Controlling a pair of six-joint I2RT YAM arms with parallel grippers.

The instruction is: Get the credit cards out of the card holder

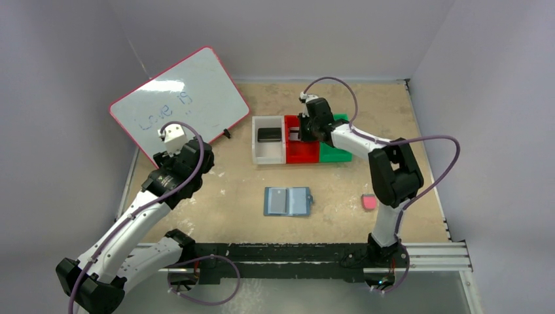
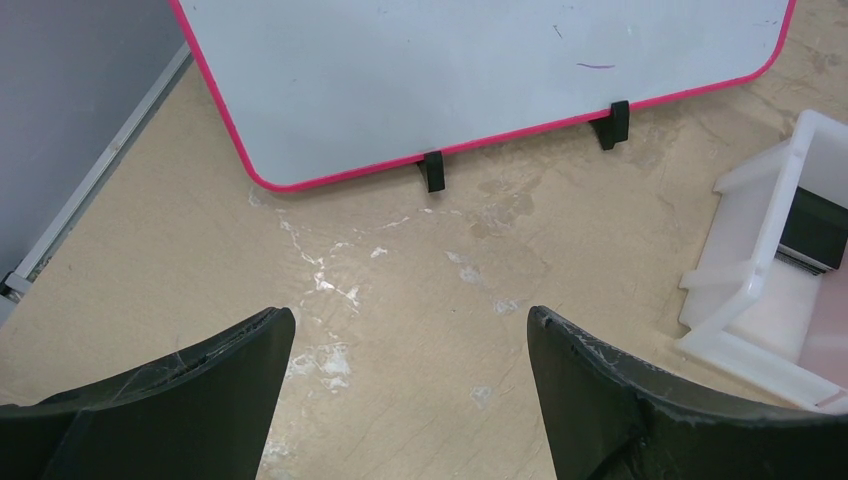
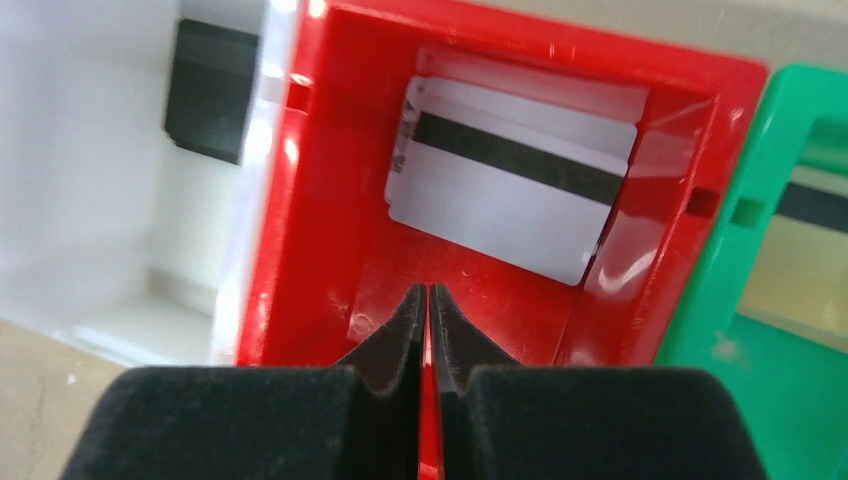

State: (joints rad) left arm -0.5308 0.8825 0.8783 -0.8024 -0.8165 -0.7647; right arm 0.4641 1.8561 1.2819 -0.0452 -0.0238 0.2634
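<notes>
The slate-blue card holder (image 1: 288, 201) lies open and flat in the middle of the table, away from both arms. A silvery-grey credit card (image 3: 515, 185) with a black stripe lies in the red bin (image 3: 330, 200). A black card (image 1: 268, 134) sits in the white bin (image 1: 260, 154), and a gold card (image 3: 795, 255) shows in the green bin (image 3: 720, 300). My right gripper (image 3: 428, 290) hangs over the red bin, shut, with nothing between its fingertips. My left gripper (image 2: 410, 320) is open over bare table near the whiteboard.
A pink-edged whiteboard (image 1: 180, 95) leans on stands at the back left. The three bins stand side by side at the back centre. A small pink block (image 1: 369, 202) lies at the right, by the right arm's base.
</notes>
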